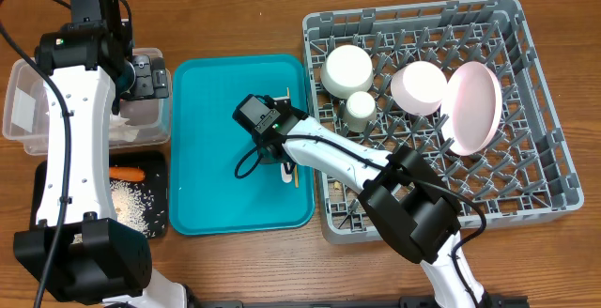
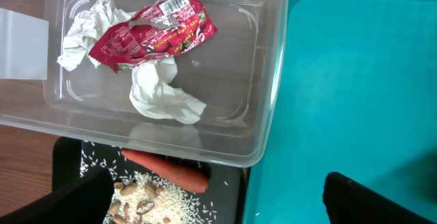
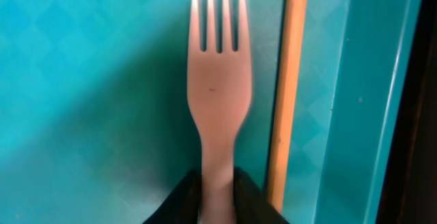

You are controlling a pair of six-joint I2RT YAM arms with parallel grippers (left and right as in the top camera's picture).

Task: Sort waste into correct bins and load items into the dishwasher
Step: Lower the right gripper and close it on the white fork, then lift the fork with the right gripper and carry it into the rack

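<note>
On the teal tray (image 1: 207, 195), my right gripper (image 3: 218, 186) is shut on the handle of the white plastic fork (image 3: 220, 94), tines pointing away. The thin wooden chopstick (image 3: 290, 80) lies just right of the fork. My left gripper (image 2: 218, 193) hangs open above the bins. The clear tub (image 2: 270, 80) holds crumpled napkins (image 2: 160, 94) and the red wrapper (image 2: 153, 36). The black tray (image 1: 42, 191) holds the carrot (image 2: 167, 169), rice (image 2: 171, 200) and beige scraps (image 2: 130, 197). The grey dishwasher rack (image 1: 554, 177) carries two white bowls (image 1: 346, 67), a cup (image 1: 360, 109) and the pink plate (image 1: 474, 106).
The teal tray lies between the bins on the left and the rack on the right. The right arm (image 1: 413, 205) reaches across the rack's front left corner. The left arm (image 1: 70, 130) stretches over the bins. Wooden table (image 1: 235, 26) shows behind the tray.
</note>
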